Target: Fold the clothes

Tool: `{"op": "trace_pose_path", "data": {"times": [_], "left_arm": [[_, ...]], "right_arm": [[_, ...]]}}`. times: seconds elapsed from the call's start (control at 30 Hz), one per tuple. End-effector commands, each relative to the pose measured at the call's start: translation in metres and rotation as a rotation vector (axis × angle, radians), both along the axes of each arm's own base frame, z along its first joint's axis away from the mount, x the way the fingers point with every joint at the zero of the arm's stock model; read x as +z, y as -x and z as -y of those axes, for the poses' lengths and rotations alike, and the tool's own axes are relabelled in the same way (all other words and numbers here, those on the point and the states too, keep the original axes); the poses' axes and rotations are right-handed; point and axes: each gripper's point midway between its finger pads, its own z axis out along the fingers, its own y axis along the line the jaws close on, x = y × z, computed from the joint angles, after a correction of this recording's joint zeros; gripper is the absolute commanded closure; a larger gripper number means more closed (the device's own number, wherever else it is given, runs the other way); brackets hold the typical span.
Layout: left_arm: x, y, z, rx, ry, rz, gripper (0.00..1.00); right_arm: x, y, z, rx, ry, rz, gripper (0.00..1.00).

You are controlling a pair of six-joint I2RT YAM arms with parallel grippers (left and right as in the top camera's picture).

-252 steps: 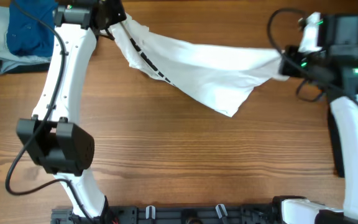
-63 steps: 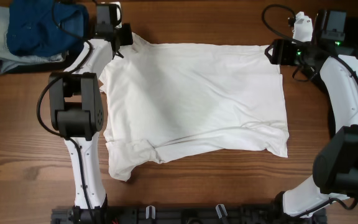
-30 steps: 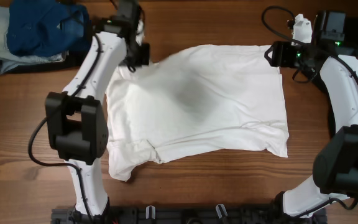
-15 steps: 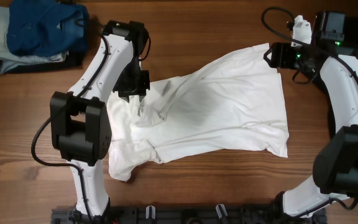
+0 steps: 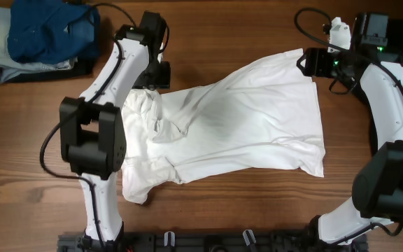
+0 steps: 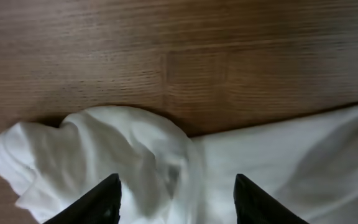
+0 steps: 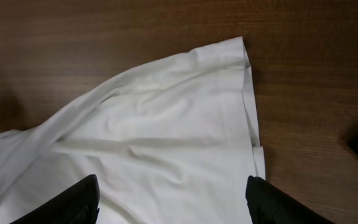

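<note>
The large white soft shirt [image 5: 243, 126] lies on the brown wooden tabletop [image 5: 222, 217], smooth toward its right side but bunched into a crumpled lump [image 6: 104, 149] at its far left corner. The left pincer [image 6: 176, 182] hangs over that lump, jaws apart and empty; the right pincer [image 7: 171, 182] hovers spread wide, holding nothing, over the shirt's far right corner. A clean fold likely needs the lump pulled out flat first, gripped by its outermost edge.
</note>
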Motion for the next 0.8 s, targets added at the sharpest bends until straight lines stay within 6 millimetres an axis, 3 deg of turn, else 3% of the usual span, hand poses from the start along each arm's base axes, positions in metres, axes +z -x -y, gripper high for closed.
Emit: {"op": "trace_pose_path", "data": {"times": [0.0,0.2,0.3,0.37,0.43,0.67,0.77], "left_arm": [[-0.033,0.001,-0.017,-0.002,-0.041,-0.062,0.46],[-0.041,-0.01,-0.021,0.005,-0.06,-0.029,0.5],[-0.041,-0.013,-0.02,0.008,-0.056,-0.016,0.57],[-0.041,-0.012,-0.02,0.008,-0.057,-0.022,0.68],[-0.041,-0.008,-0.021,0.008,-0.06,-0.037,0.94],[-0.041,0.014,-0.027,0.013,-0.084,-0.126,0.96],[-0.022,0.015,-0.047,0.094,-0.14,-0.109,0.96]], "right_arm": [[0.005,-0.005,0.0,0.016,0.015,0.021,0.24],[0.005,-0.005,0.0,0.016,0.015,0.021,0.24],[0.005,-0.005,0.0,0.016,0.015,0.021,0.24],[0.005,-0.005,0.0,0.016,0.016,0.021,0.24],[0.005,-0.005,0.0,0.016,0.016,0.021,0.24],[0.006,-0.006,0.0,0.016,0.016,0.024,0.24],[0.006,-0.006,0.0,0.016,0.016,0.024,0.24]]}}
